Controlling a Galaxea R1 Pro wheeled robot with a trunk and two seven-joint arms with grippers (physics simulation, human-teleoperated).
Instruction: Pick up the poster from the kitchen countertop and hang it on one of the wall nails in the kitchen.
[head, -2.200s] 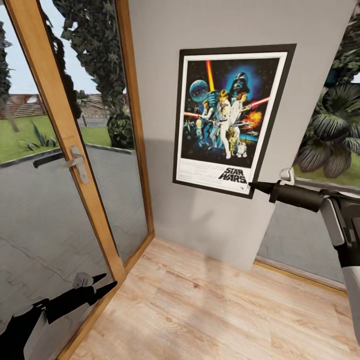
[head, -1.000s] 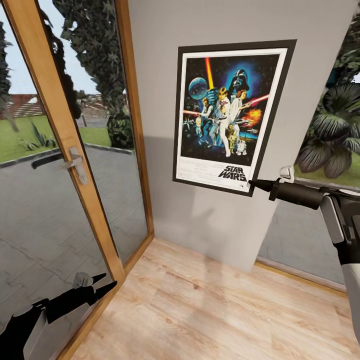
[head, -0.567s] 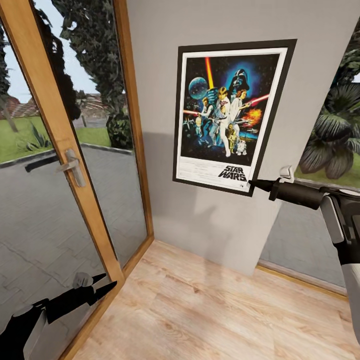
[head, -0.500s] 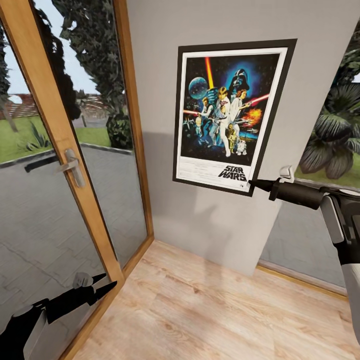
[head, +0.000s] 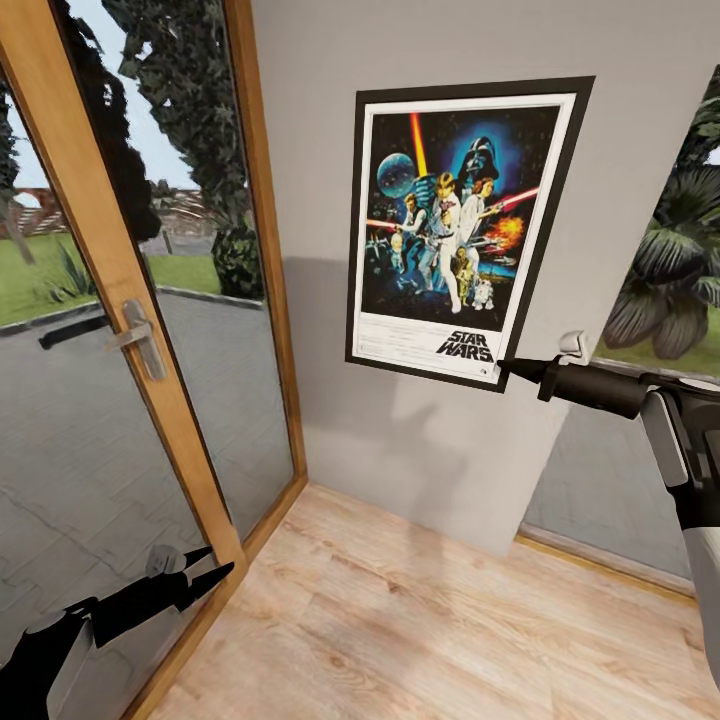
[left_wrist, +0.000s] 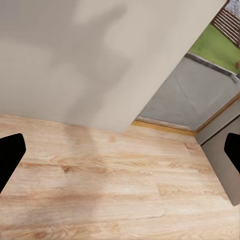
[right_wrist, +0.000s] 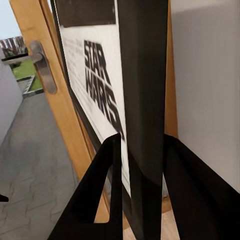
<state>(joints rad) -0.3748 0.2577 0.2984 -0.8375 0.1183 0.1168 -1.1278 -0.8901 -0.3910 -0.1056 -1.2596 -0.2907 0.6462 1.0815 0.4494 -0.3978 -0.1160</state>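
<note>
- The poster (head: 458, 235) is held by the right gripper in front of the far wall (head: 420, 440), right of the glass door (head: 130, 330).
- The right gripper (head: 503, 369) is at the poster's lower right corner.
- The left gripper (head: 205, 566) is near left, above the floor (head: 430, 620).

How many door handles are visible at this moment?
1: a silver lever door handle on the wooden-framed glass door, left of the black-framed Star Wars poster in the head view; it also shows in the right wrist view. Others may lie outside the frames.

Glass door (head: 150, 330), grey wall (head: 440, 50), wooden floor (head: 430, 620), perhaps garden outside.
</note>
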